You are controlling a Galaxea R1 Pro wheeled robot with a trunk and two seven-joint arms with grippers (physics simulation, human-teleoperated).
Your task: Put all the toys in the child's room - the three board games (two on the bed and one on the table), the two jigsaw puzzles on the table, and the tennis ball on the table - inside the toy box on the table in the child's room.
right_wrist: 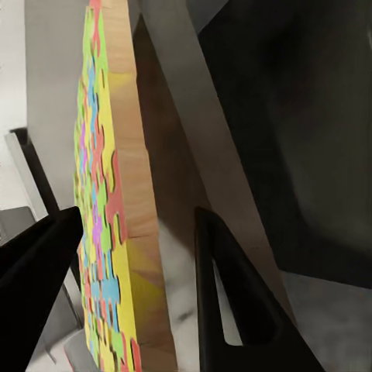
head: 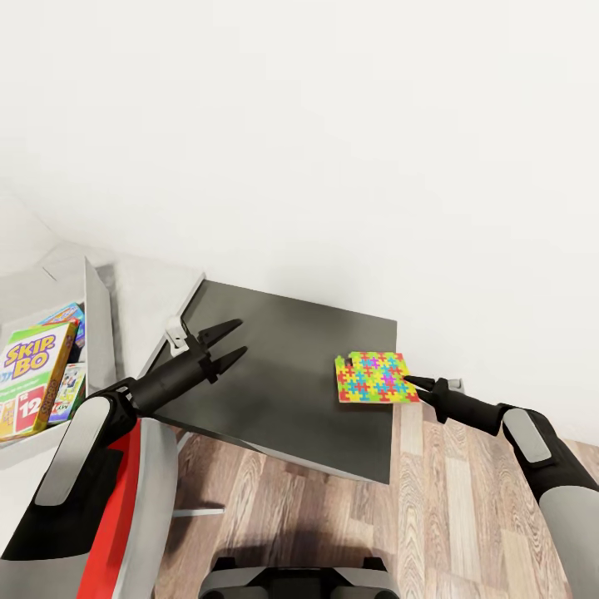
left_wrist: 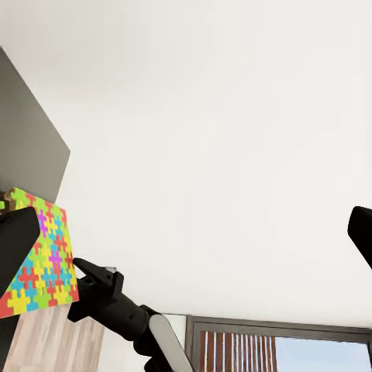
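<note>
A jigsaw puzzle (head: 378, 377) juts out past the dark lower surface (head: 283, 391), at the middle of its right edge, nearly square, its edges slightly skewed to the surface's edge. The right gripper (head: 413, 384) has its jaws apart astride the puzzle's near right edge. The left gripper (head: 231, 339), jaws apart and empty, hangs over the surface's left side. Left of the surface, a toy box (head: 98, 312) holds board games (head: 33, 378).

Lighting is bright, even and soft. The white wall (head: 349, 125) washes out nearly featureless. Shadows are faint. The right wrist view is darker, slightly blurred up close.
</note>
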